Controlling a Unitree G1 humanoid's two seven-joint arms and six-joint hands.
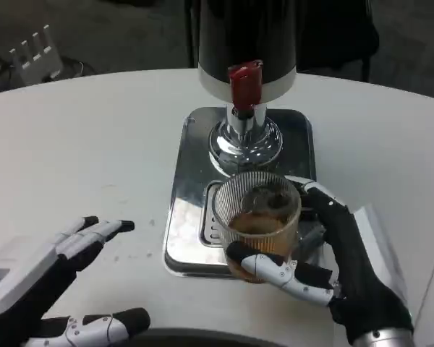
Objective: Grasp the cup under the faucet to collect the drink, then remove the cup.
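Holding one ribbed glass cup [257,220] of amber drink, the right hand [325,260] has its fingers [278,271] wrapped around the cup's lower body — cup positioned over the single steel drip tray [192,195], just before the one red-handled faucet [244,85]. Left hand [50,282] rests over the white tabletop [94,144], fingers apart, holding nothing.

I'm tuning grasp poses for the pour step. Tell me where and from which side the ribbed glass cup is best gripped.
Grip the ribbed glass cup around its lower wall, coming from the robot's right, as the right hand does now. The cup stands upright with amber drink inside, so a side wrap keeps it level. The dispenser's red tap and chrome base crowd the far side, and the left hand waits apart on the left.
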